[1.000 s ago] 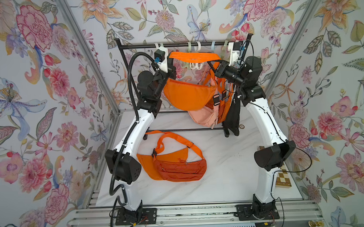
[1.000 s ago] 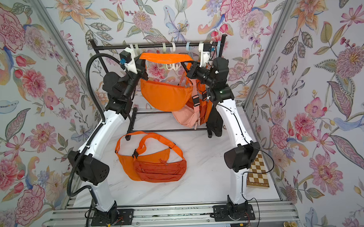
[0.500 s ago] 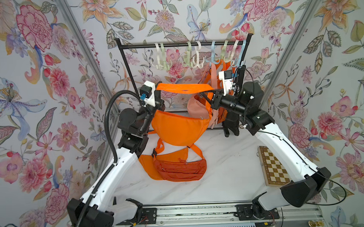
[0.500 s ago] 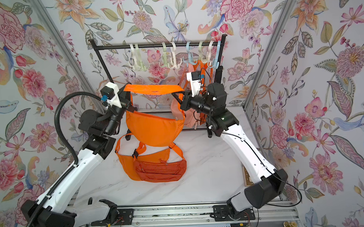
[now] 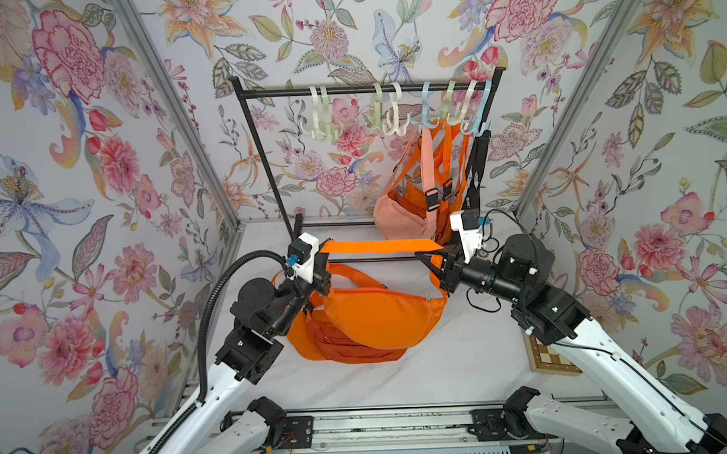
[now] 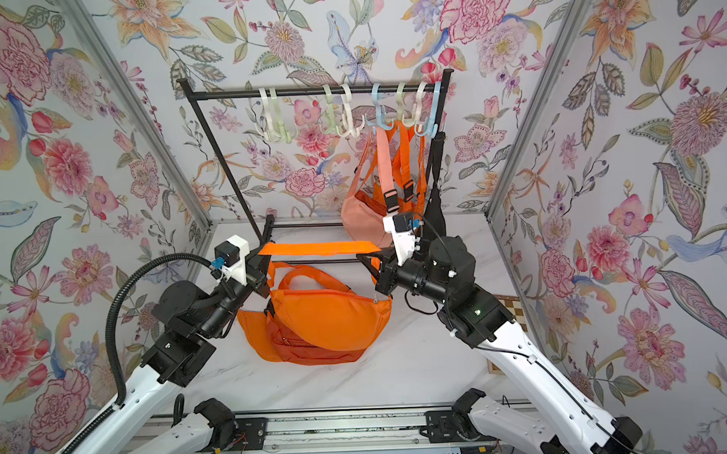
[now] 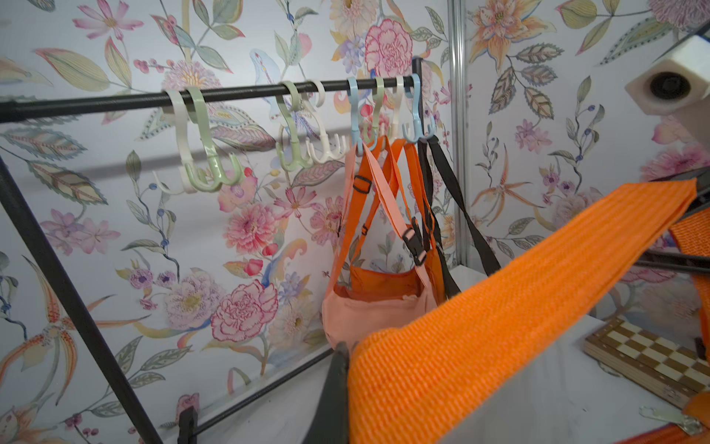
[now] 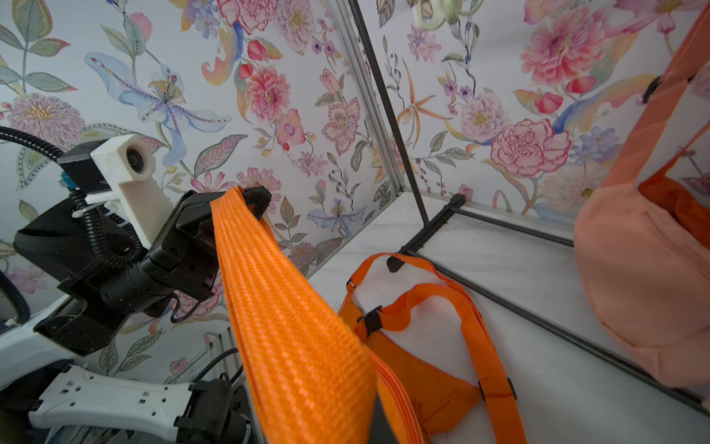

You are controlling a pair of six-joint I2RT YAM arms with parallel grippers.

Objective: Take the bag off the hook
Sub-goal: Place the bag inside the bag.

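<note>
- Top views, both: the orange bag (image 5: 381,319) is off the hooks (image 5: 320,113) and hangs low in the centre of the scene, below its own strap (image 5: 379,247).
- The strap is stretched almost level between the 2 arms, from 9 o'clock to 3 o'clock.
- The left gripper (image 5: 323,258) is closed on the strap end at the 9 o'clock side. The right wrist view shows its jaws pinching the webbing.
- The right gripper (image 5: 433,259) is closed on the other strap end, at the 3 o'clock side.
- A darker orange bag (image 5: 341,349) lies flat on the bench (image 5: 462,357) under the held bag. The 2 overlap in the top views, and I cannot tell if they touch.
- The rack (image 5: 263,156) stands at 12 o'clock, and the hooks sit in a row on its rail (image 5: 348,89).
- At the 1 o'clock end of the rail, a peach bag (image 5: 399,218) hangs from the hooks with more orange straps behind it, and a black strap (image 5: 478,161) just beside them.
- A chessboard (image 5: 553,358) lies on the bench at 4 o'clock, partly hidden by the right arm.
</note>
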